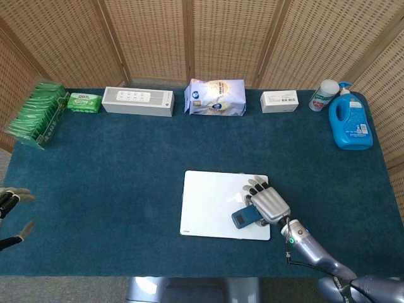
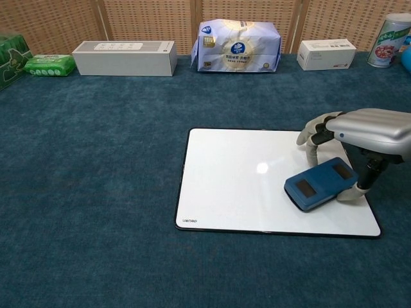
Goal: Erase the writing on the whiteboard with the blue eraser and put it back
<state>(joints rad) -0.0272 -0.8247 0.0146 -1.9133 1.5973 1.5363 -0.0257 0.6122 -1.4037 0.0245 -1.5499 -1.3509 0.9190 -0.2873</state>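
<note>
I have the right hand low and right of centre in the head view, gripping the eraser, which lies flat on the right part of the whiteboard. In the chest view that same hand comes in from the right edge, its fingers curled down over the far side of the eraser and the thumb at the near side, so I read it as a firm grasp. The eraser sits tilted, its long side running from lower left to upper right, inside the board's lower right quarter and short of its edge. The board surface looks blank white where I can see it, with a bright spot of glare near the middle and a small logo at the lower left corner.

My left hand shows only at the far left edge of the head view, off the table, fingers spread and holding nothing.

Along the top of the frame, left to right, stand a green rack, a green packet, a long white box, a white and purple bag, a small white box, a canister and a blue bottle, all on the blue cloth.
</note>
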